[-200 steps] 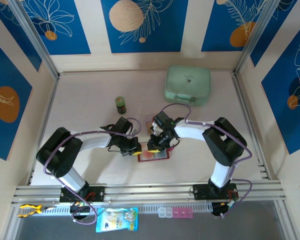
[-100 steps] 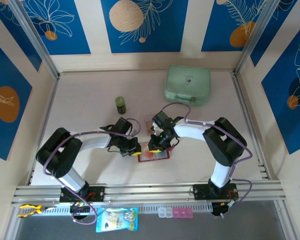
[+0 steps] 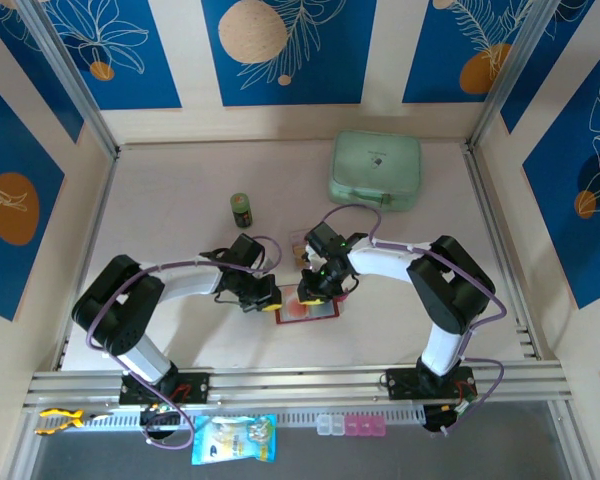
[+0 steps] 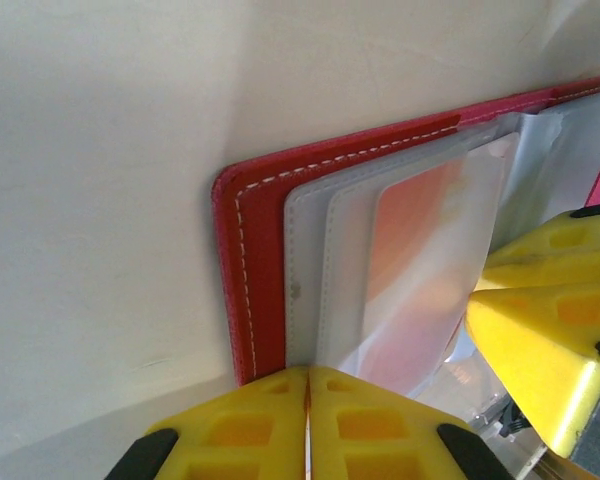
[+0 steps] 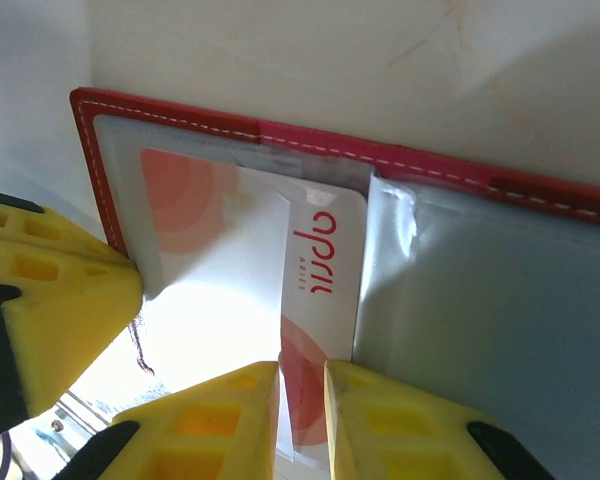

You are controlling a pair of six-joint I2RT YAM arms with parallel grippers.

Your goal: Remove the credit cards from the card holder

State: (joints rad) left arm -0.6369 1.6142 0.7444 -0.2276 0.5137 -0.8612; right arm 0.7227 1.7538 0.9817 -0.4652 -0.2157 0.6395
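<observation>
The red card holder (image 3: pixel 308 310) lies open on the table between both arms, its greyish clear sleeves (image 4: pixel 340 260) showing. A tan-orange credit card (image 4: pixel 415 270) sits inside one sleeve. My left gripper (image 4: pixel 307 395) is shut at the holder's near edge, pinching a clear sleeve. My right gripper (image 5: pixel 302 400) is part open around a pale pink-white credit card with red lettering (image 5: pixel 320 270), which sticks partly out of its sleeve. The left gripper's yellow finger (image 5: pixel 50 310) stands close beside it. From above, the left gripper (image 3: pixel 271 300) and right gripper (image 3: pixel 310 292) meet over the holder.
A mint-green zip case (image 3: pixel 375 170) rests at the back right. A small green jar (image 3: pixel 241 209) stands behind the left arm. A snack bag (image 3: pixel 234 440) and small boxes (image 3: pixel 350 426) lie in front of the rail (image 3: pixel 300 382).
</observation>
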